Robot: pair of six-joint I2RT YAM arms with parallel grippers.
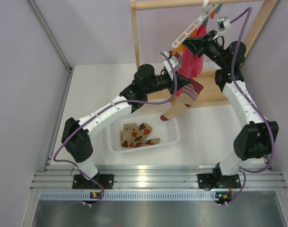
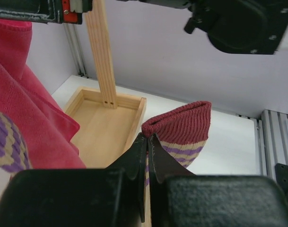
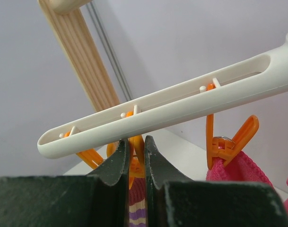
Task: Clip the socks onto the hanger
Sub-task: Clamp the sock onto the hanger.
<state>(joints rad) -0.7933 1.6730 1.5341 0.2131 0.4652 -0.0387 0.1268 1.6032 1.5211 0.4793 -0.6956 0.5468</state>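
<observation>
The white hanger [image 3: 181,101] hangs tilted from the wooden rack's top bar, with orange clips under it. My right gripper [image 3: 136,142] is shut on the handles of one orange clip [image 3: 139,156], and the maroon cuff of a purple-striped sock [image 3: 139,208] shows just below that clip. My left gripper [image 2: 147,139] is shut on the same kind of striped sock [image 2: 181,127] at its maroon end. From above, this sock [image 1: 184,99] hangs slanted below the hanger [image 1: 193,28], from the left gripper [image 1: 178,88] toward the basket. Argyle socks [image 1: 139,135] lie in the basket.
A pink-red cloth [image 1: 191,64] is clipped to the hanger by another orange clip [image 3: 229,142]. The wooden rack has a post [image 2: 101,52] and a tray-like base [image 2: 103,127]. A white basket [image 1: 174,137] stands on the table between the arms.
</observation>
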